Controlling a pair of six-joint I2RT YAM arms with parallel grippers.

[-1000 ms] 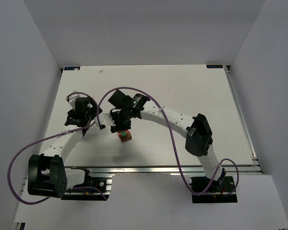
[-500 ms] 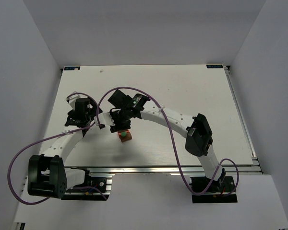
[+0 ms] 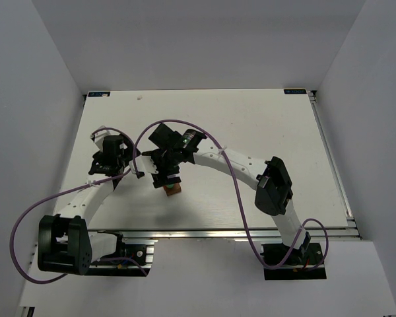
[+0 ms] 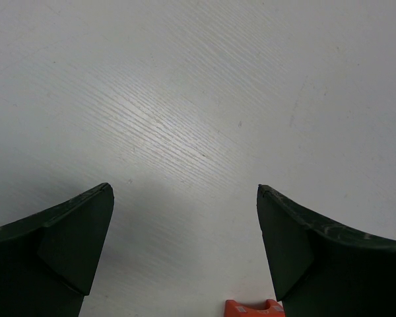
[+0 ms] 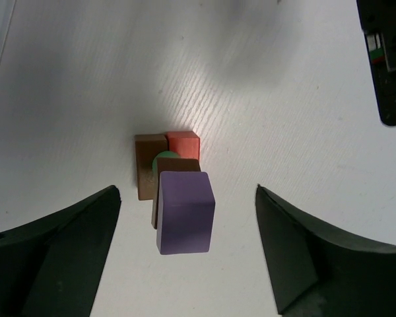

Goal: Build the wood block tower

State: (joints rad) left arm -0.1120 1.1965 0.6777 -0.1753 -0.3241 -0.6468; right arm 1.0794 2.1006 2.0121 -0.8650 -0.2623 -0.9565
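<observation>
White table [image 3: 264, 132], lilac block [image 5: 185, 211] topmost, right wrist view only

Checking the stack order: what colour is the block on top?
The top block is lilac, seen best in the right wrist view.

Wood block tower [image 3: 173, 190] standing left of the tabletop's centre, toward the near edge, lilac block [image 5: 185, 211] on top, green piece [image 5: 162, 160] beneath, brown block [image 5: 147, 173] and red-orange block [image 5: 183, 143] at the base.
</observation>
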